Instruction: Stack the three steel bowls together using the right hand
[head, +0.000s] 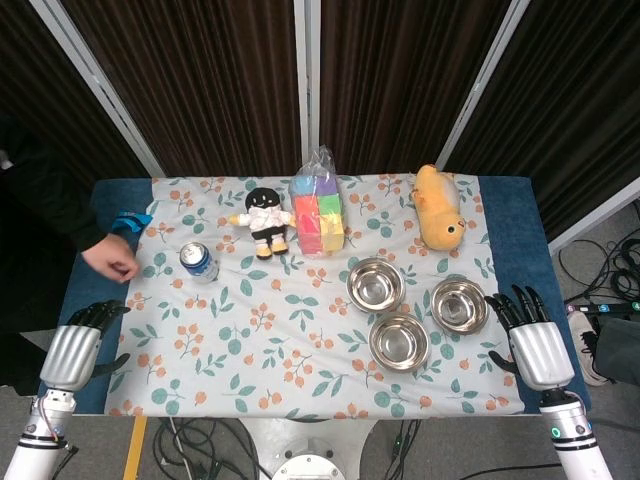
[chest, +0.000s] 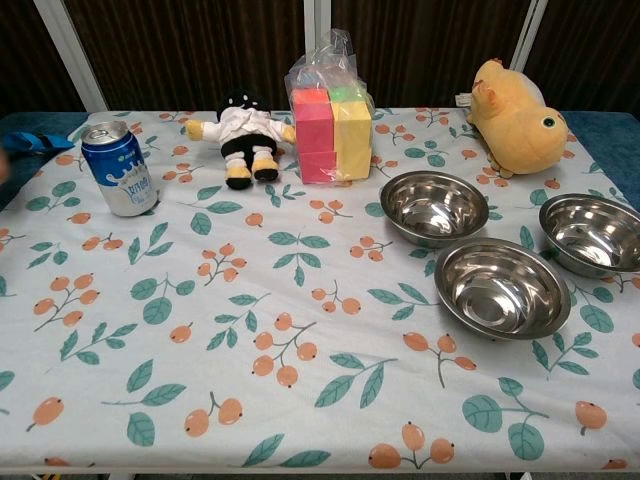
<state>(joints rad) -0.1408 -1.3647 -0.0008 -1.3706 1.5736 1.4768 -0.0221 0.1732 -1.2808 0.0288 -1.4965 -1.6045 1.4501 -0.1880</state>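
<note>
Three steel bowls stand apart on the floral tablecloth at the right. One bowl (head: 376, 283) (chest: 434, 206) is farthest back, a second bowl (head: 400, 341) (chest: 501, 287) is nearest the front, and the third bowl (head: 459, 304) (chest: 594, 233) is at the far right. My right hand (head: 530, 333) hovers at the table's right edge, just right of the third bowl, fingers spread and holding nothing. My left hand (head: 78, 340) hovers at the front left corner with fingers curled and nothing in it. Neither hand shows in the chest view.
A blue drink can (head: 198, 262) (chest: 118, 168), a small doll (head: 265, 220) (chest: 239, 136), a bag of coloured blocks (head: 317, 211) (chest: 331, 118) and a yellow plush toy (head: 438, 206) (chest: 515, 118) line the back. A person's hand (head: 110, 262) rests at the left edge.
</note>
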